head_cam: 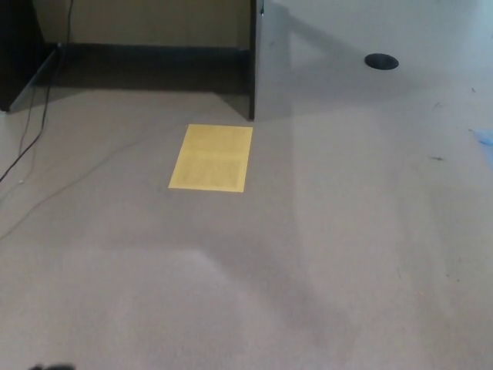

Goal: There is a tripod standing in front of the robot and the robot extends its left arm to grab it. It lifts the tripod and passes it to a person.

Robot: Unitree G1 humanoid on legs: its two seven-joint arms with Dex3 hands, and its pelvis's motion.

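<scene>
Yellow sheet [211,157] lies flat on the bare grey floor [347,231] we look down on, while neither robot hand nor the tripod shows, so we cannot tell any grip.

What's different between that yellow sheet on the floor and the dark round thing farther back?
The flat yellow rectangular sheet is bright, straight-edged and looks larger; the small dark round disc is near black, oval-looking and lies farther back to the right. Both lie flat on the grey floor.
</scene>
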